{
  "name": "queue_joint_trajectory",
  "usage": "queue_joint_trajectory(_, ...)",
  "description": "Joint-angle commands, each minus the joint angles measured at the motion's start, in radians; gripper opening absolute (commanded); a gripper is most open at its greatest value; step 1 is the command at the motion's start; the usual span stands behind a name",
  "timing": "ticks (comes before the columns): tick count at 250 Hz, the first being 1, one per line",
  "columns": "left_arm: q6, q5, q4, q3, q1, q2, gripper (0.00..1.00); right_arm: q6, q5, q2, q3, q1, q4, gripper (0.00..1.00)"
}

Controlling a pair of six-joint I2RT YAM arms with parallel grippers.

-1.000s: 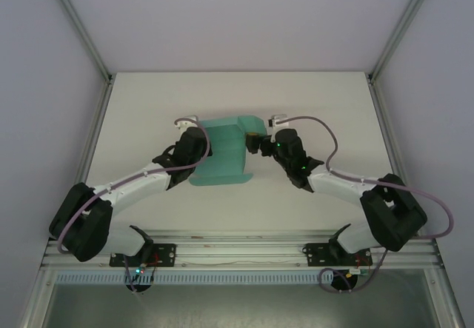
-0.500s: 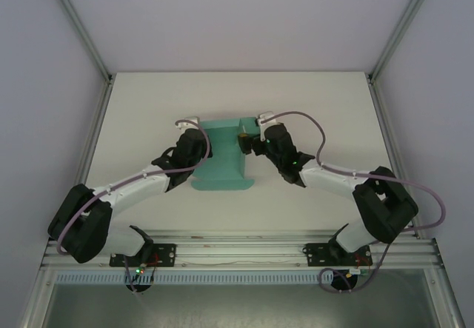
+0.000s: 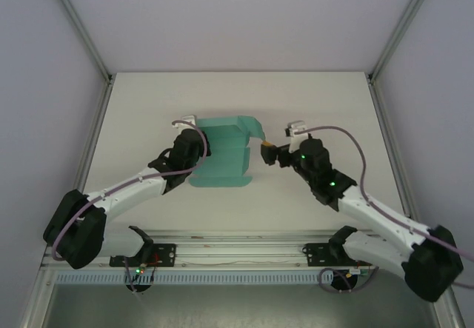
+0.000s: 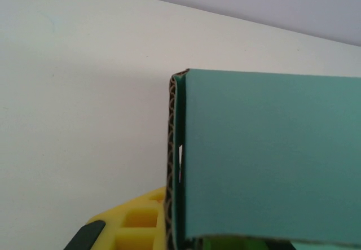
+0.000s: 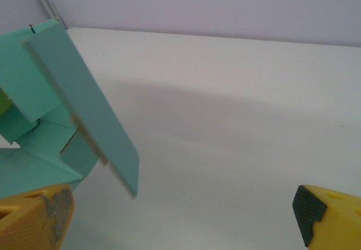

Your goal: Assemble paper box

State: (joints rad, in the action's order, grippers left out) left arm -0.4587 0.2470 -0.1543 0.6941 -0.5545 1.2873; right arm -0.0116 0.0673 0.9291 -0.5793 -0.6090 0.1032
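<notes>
Top external: paper box is mid-worktop, between the two arms. Teal card, partly folded. The near part is held above the worktop. The far end is folded up, and a flap sticks out at the far right corner.

Left jaws are at the box's left edge, clamped together on the card. Left wrist: the box's corrugated cut edge runs upright, touching a yellow finger. A teal face covers the right half of the frame.

Right jaws sit just beside the box's right side, near the flap, and are wide apart. Right wrist: yellow fingertips are at the bottom corners, with bare worktop between them and nothing gripped. The box is at frame left, with the flap tilted and its near end blurred. A gap shows between the flap and the left fingertip.
</notes>
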Motion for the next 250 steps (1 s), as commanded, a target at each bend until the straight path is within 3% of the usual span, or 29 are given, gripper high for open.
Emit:
queue_joint_trajectory(1, 0.04, 0.011, -0.039, -0.026, 0.003, -0.04, 0.0, 0.018, 0.148, -0.12, 0.026, 0.055, -0.091, 0.99)
queue_joint_trajectory(30, 0.069, -0.009, -0.041, -0.031, 0.003, -0.053, 0.0, 0.012, 0.245, -0.17, 0.015, 0.144, -0.135, 0.93)
queue_joint_trajectory(68, 0.099, -0.046, -0.065, -0.049, 0.004, -0.073, 0.0, -0.043, 0.427, -0.088, -0.045, 0.237, -0.185, 0.78)
queue_joint_trajectory(116, 0.125, -0.082, -0.069, -0.051, 0.003, -0.074, 0.0, -0.201, 0.618, 0.083, -0.152, 0.239, -0.226, 0.65)
queue_joint_trajectory(154, 0.134, -0.107, -0.076, -0.054, 0.004, -0.072, 0.0, -0.238, 0.676, 0.216, -0.245, 0.239, -0.245, 0.56)
queue_joint_trajectory(198, 0.134, -0.098, -0.08, -0.051, 0.004, -0.068, 0.0, -0.261, 0.832, 0.34, -0.327, 0.231, -0.27, 0.5)
queue_joint_trajectory(250, 0.128, -0.089, -0.07, -0.032, 0.004, -0.036, 0.0, -0.228, 0.824, 0.395, -0.343, 0.169, -0.195, 0.48)
